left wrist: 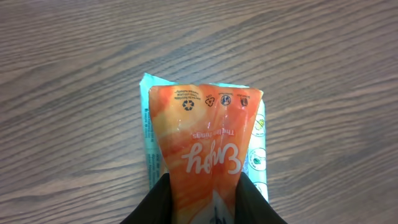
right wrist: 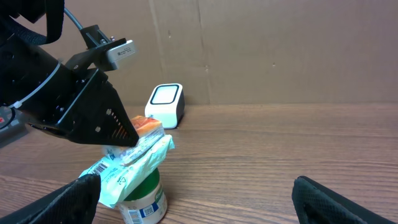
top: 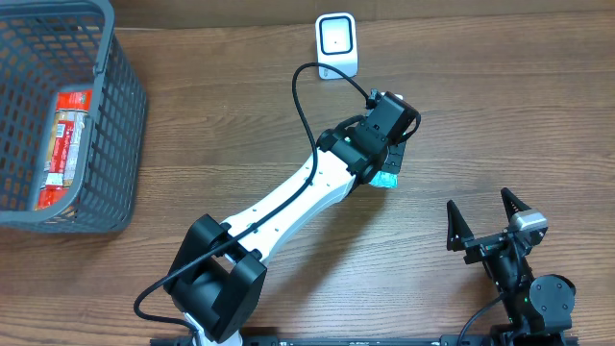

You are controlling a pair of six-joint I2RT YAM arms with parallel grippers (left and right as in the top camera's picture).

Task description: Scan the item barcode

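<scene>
left gripper pinching the near end of an orange snack packet, middle of the overhead view, teal packet right under it, white barcode scanner top center, right gripper spread wide, lower right

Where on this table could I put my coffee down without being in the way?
Widest bare wood: the far right, between the scanner and the right arm. Another open strip runs between the basket and the left arm. Crowded: below the scanner, where the left arm's jaws pinch an orange packet over a teal packet and a tub.
</scene>
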